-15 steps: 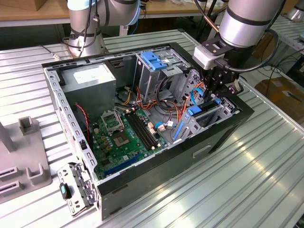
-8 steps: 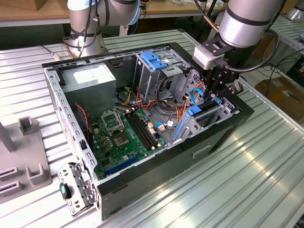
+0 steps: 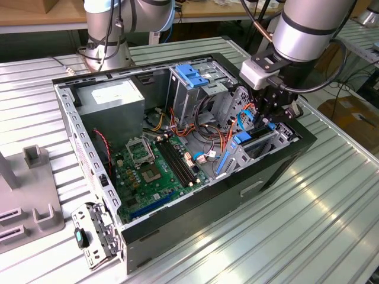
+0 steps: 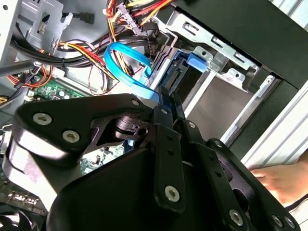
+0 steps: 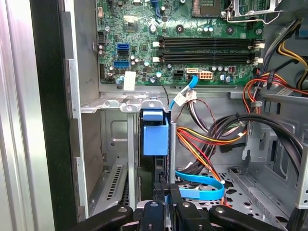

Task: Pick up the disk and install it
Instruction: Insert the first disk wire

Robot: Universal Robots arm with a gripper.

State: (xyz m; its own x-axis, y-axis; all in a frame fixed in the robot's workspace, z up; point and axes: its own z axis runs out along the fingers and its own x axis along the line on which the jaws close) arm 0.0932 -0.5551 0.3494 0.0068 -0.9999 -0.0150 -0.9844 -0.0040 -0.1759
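Note:
The disk (image 5: 155,137) stands on edge in the drive bay at the front corner of the open computer case (image 3: 195,231), its bright blue rail end facing the camera. In the exterior view the disk (image 3: 241,139) sits low in that bay at the view's right. My gripper (image 3: 271,123) hangs directly over it. In both wrist views the black fingers lie close together, shut, with nothing thick between them. The gripper (image 4: 166,96) points at the disk (image 4: 180,72), and I cannot tell whether its tips touch it. The gripper (image 5: 168,190) lines up with the disk's edge.
A light blue data cable (image 5: 202,185) and bundled orange, yellow and black wires (image 5: 216,139) lie beside the bay. The motherboard (image 3: 154,171), power-supply box (image 3: 112,100) and upper cage with a blue latch (image 3: 195,74) are inside the case. A person's hand (image 4: 284,180) rests outside it.

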